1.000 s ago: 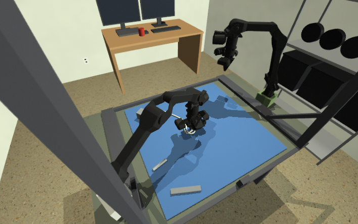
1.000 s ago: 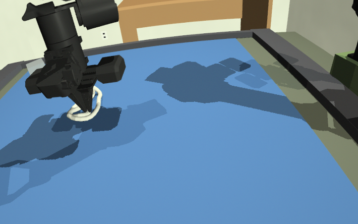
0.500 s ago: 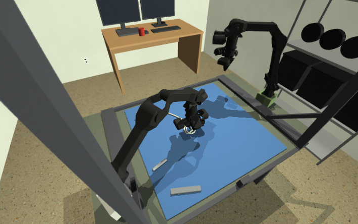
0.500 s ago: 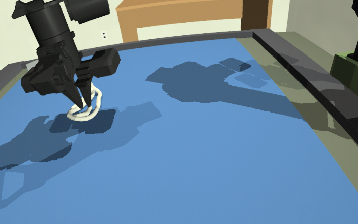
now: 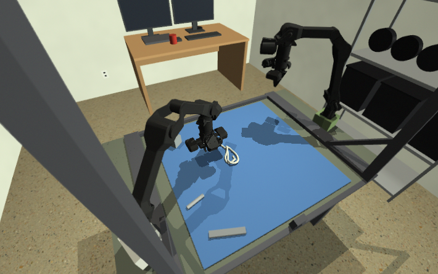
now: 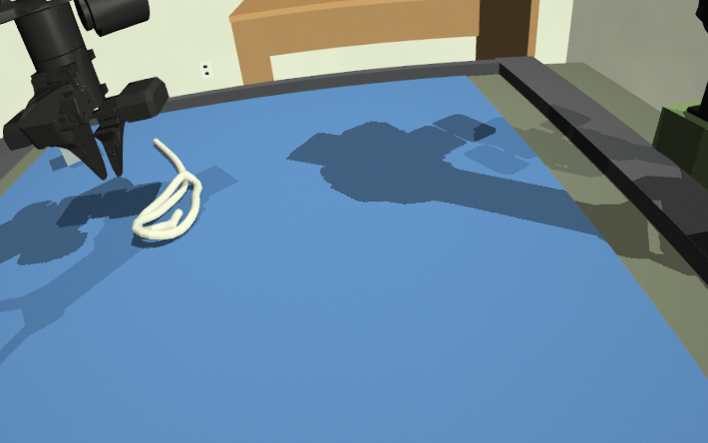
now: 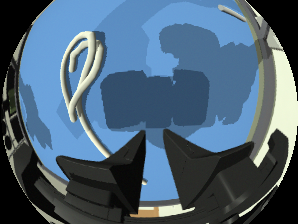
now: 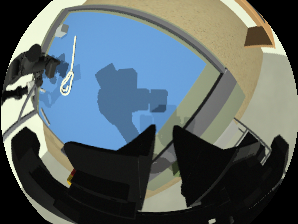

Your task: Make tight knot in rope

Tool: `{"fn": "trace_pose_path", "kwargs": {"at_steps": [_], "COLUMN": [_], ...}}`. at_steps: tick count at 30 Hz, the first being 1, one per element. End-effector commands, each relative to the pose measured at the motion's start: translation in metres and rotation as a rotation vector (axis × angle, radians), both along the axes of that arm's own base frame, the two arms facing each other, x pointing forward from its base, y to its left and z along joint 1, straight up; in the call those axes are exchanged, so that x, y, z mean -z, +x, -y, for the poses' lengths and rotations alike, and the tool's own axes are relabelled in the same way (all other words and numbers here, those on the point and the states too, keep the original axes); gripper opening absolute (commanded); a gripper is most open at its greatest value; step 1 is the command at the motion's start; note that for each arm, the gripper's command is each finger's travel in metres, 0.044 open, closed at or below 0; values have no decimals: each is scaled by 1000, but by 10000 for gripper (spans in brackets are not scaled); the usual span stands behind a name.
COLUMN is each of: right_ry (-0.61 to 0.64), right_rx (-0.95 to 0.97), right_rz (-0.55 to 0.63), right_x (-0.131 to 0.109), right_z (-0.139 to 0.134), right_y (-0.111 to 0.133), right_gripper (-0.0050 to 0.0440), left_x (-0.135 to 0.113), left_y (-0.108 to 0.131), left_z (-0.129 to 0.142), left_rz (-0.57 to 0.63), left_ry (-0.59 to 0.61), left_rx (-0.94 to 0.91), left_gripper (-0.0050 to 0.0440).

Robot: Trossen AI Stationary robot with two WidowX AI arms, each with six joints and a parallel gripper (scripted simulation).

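The rope point(image 5: 237, 158) point(image 6: 197, 201) point(image 7: 65, 75) point(image 8: 74, 55) lies on the blue surface point(image 5: 282, 176) point(image 6: 401, 307) point(image 7: 45, 60) point(image 8: 175, 65) in a loose loop, one end curled inside and the other trailing out, probably laid that way so an end can be drawn through to make the knot. The left gripper point(image 5: 210, 149) point(image 6: 112, 177) point(image 7: 154, 133) points down beside it, above the surface, fingers slightly spread with nothing between them, seemingly between grasps. The right gripper point(image 5: 275, 83) point(image 8: 164, 129), likewise a little parted and without rope, hangs high and well apart, its arm bent over from its green base, apparently keeping out of the way.
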State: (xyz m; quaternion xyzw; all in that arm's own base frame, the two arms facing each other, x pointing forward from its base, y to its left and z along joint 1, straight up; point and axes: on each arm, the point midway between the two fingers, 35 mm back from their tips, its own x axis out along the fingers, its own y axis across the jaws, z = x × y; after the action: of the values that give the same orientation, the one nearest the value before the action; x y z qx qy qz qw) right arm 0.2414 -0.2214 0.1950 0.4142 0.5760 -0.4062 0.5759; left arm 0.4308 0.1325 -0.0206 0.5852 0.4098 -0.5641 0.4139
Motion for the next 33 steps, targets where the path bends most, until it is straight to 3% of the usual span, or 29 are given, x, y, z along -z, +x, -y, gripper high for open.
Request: {"fn": "trace_pose_path", "kwargs": {"at_steps": [1, 5, 9, 33], "right_ry": [-18, -18, -18, -18], "right_rx": [-2, -2, -2, -2], "right_rz": [16, 16, 16, 16], "right_x": [-8, -8, -8, -8], "right_z": [0, 0, 0, 0], "right_y": [-1, -1, -1, -1], "right_gripper": [85, 85, 85, 85], "left_x": [-16, -18, -19, -18], "left_y": [-24, -44, -50, -28], "left_z": [-31, -49, -54, -23], "left_rz": [12, 0, -4, -3], "left_ry": [10, 1, -2, -4], "left_rx": [-20, -36, -40, -40], "left_gripper": [85, 85, 85, 85]}}
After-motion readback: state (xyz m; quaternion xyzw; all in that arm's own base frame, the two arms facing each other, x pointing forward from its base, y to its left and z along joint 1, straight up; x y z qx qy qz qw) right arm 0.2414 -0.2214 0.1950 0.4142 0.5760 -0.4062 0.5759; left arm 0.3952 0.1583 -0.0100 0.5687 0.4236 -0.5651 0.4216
